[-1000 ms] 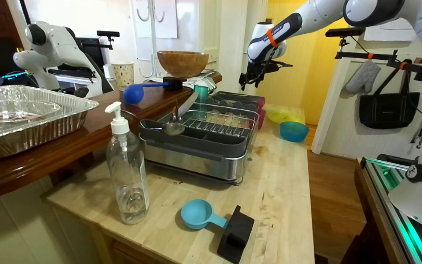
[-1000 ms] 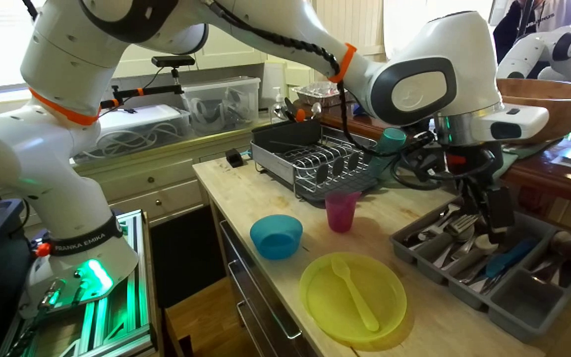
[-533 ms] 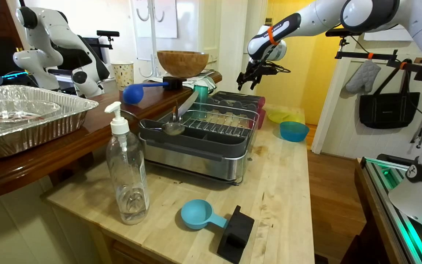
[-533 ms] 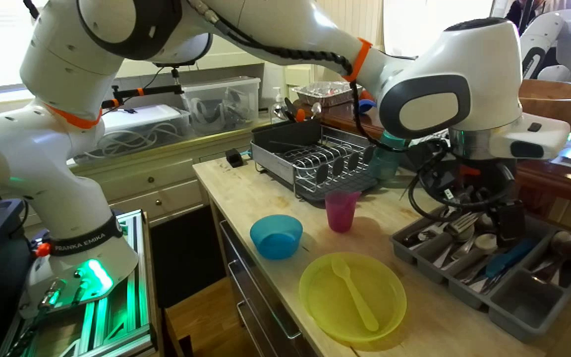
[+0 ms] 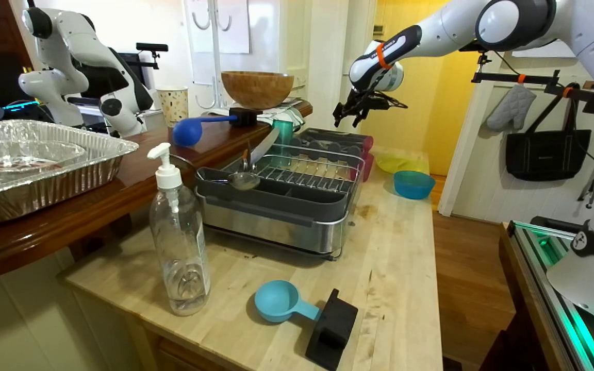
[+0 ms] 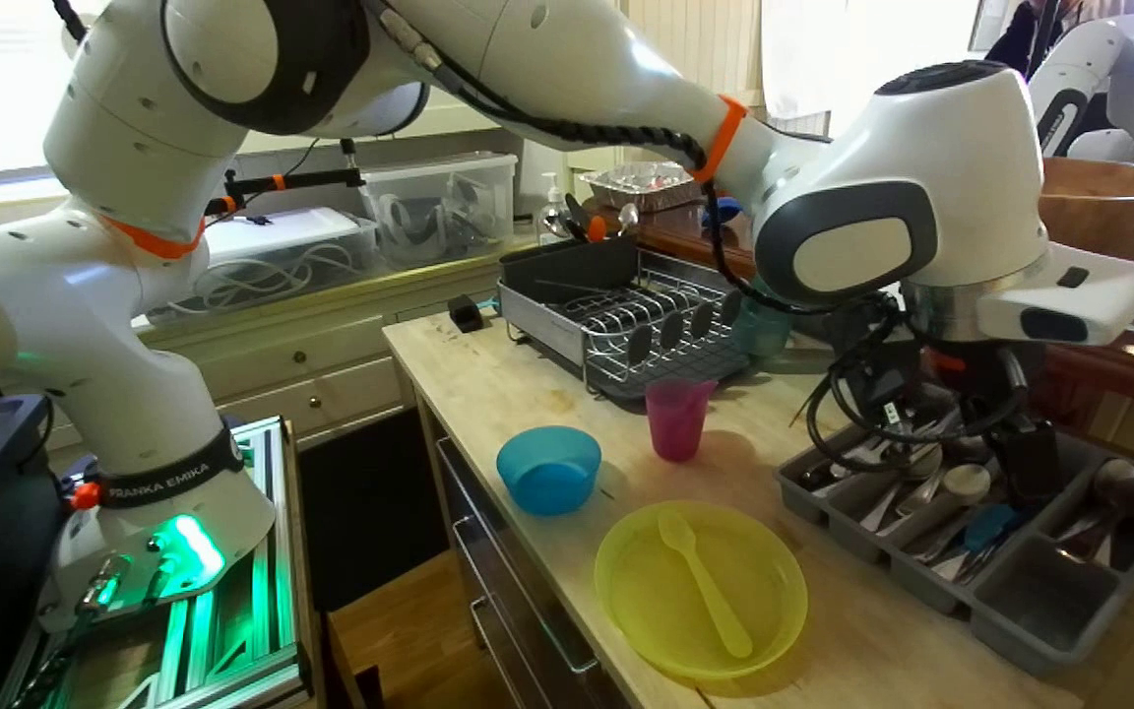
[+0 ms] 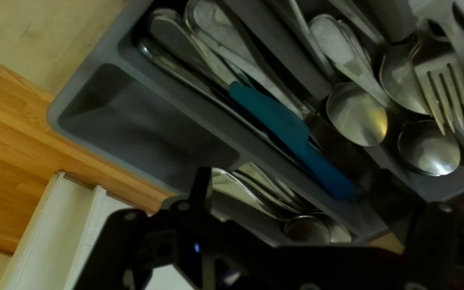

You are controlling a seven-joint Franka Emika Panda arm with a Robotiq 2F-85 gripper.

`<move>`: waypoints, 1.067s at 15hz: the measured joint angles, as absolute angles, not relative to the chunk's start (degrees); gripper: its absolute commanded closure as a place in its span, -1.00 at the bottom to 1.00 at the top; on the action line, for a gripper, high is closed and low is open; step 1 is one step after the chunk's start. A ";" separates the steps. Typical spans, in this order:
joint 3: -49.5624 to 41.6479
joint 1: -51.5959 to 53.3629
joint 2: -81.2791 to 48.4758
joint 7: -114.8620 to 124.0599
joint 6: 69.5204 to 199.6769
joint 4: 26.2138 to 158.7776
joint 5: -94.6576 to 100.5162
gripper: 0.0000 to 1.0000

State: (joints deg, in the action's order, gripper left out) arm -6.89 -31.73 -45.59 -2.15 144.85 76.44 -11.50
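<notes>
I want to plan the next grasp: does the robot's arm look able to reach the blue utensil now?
Probably yes: the open tool hangs above the tray, and nothing seems to lie across the blue utensil, though metal cutlery crowds it.

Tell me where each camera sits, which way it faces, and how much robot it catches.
Exterior view: near the pump bottle, looking along the worktop past the dish rack; arm, base and gripper show.
Exterior view: near the yellow plate, looking down toward the dish rack; arm across the top, base left, gripper over the cutlery tray.
Wrist view: above the cutlery tray, facing down into it; dark fingers apart at the bottom.
Shared: both exterior views, facing roughly opposite ways, show the blue bowl and dish rack.
</notes>
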 measured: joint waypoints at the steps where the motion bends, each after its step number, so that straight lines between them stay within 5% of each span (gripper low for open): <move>1: -7.00 -31.61 -45.86 -1.36 145.04 76.44 -11.50 -1.00; 16: -4.57 -31.71 -49.69 -0.90 153.14 76.57 -11.50 -1.00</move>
